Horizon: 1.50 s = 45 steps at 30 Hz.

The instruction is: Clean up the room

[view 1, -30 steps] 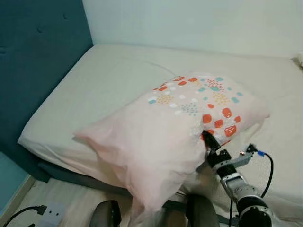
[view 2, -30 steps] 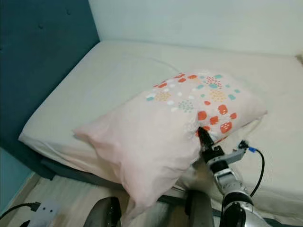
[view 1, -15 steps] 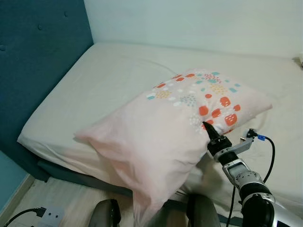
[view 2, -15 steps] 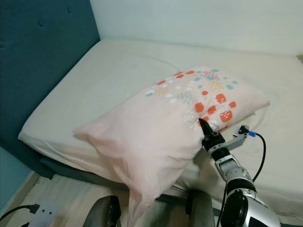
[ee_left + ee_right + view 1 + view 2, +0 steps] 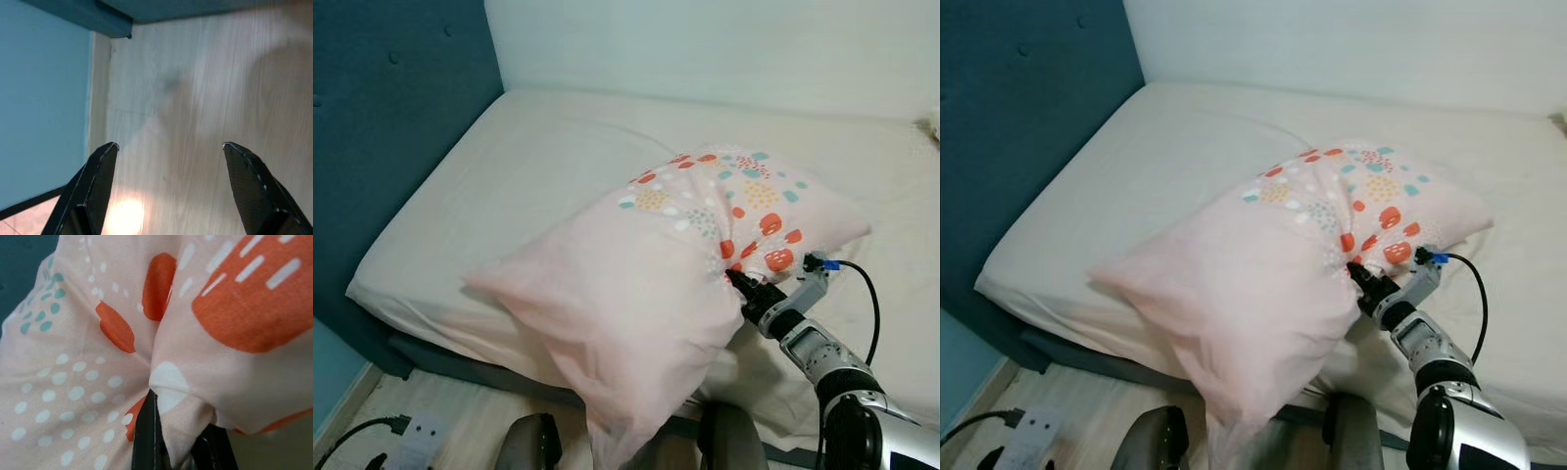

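One pillow on bed | right pincer clamped on its fabric | left pincer apart over floor

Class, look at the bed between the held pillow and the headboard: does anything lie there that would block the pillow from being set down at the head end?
Nothing visible does. The right end effector is shut on the pillow, and the sheet toward the headboard is bare.
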{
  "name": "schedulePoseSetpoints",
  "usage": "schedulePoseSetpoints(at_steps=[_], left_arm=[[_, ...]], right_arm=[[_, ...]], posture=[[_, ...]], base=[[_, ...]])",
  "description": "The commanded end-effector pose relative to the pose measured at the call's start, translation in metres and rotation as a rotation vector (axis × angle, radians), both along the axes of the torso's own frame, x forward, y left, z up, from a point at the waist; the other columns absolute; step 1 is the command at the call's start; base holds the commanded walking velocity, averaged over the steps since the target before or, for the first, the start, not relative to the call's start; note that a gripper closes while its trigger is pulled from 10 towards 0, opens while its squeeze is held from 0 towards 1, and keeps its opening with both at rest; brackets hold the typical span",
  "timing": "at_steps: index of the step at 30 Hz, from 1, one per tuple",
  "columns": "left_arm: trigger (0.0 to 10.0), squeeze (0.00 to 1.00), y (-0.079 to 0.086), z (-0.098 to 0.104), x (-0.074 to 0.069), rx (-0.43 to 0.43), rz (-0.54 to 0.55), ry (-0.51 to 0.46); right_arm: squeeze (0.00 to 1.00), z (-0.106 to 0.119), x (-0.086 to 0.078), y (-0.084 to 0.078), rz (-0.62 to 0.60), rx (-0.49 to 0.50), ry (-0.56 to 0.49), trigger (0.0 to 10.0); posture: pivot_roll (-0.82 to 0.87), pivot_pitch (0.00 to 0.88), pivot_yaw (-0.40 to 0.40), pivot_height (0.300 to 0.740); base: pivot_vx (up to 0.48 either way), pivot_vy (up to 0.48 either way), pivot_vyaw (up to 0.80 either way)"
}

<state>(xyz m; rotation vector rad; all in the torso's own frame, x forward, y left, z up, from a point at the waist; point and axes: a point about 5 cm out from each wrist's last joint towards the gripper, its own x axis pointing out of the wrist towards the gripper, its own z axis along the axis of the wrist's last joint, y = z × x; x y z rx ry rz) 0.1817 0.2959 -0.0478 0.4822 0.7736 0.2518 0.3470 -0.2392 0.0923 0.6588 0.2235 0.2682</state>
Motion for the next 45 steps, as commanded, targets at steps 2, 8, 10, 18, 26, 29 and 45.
schedulePoseSetpoints(at_steps=[2,8,10,18,26,29,45], left_arm=[[10.0,0.0,0.006,-0.001,-0.002,-0.022,0.092,0.039],[10.0,0.0,0.004,-0.001,0.003,-0.043,0.118,0.052],[10.0,0.0,0.004,-0.001,0.003,-0.043,0.118,0.052],[10.0,0.0,0.002,0.0,0.007,-0.05,0.13,0.046],[10.0,0.0,-0.003,-0.007,-0.002,-0.062,0.135,0.095],[10.0,0.0,-0.005,-0.011,-0.005,-0.07,0.131,0.118],[10.0,0.0,-0.009,-0.014,-0.007,-0.062,0.088,0.155]], right_arm=[[0.0,0.02,0.009,0.001,0.007,-0.043,-0.101,0.0],[0.0,0.049,0.016,-0.006,-0.031,0.005,-0.246,0.0],[0.0,0.049,0.016,-0.006,-0.031,0.005,-0.246,0.0],[0.0,0.084,0.019,-0.005,0.0,-0.026,-0.406,0.0],[0.0,0.1,0.017,0.001,0.017,-0.029,-0.473,0.0],[0.0,0.103,0.015,0.002,0.015,-0.027,-0.489,0.0],[0.0,0.116,0.008,0.01,0.039,-0.009,-0.536,0.0]], posture=[[0.11,0.068,-0.007,0.482],[0.09,0.039,0.001,0.502],[0.09,0.039,0.001,0.502],[0.07,0.001,-0.011,0.527],[0.06,0.0,-0.011,0.567],[0.06,0.0,-0.01,0.582],[0.05,0.0,-0.002,0.652]], base=[[0.0,0.0,0.0],[-0.16,0.0,0.0],[-0.48,0.0,0.0],[-0.136,0.0,0.0],[0.0,0.0,0.0],[0.0,0.0,0.0],[-0.399,0.0,0.0]])
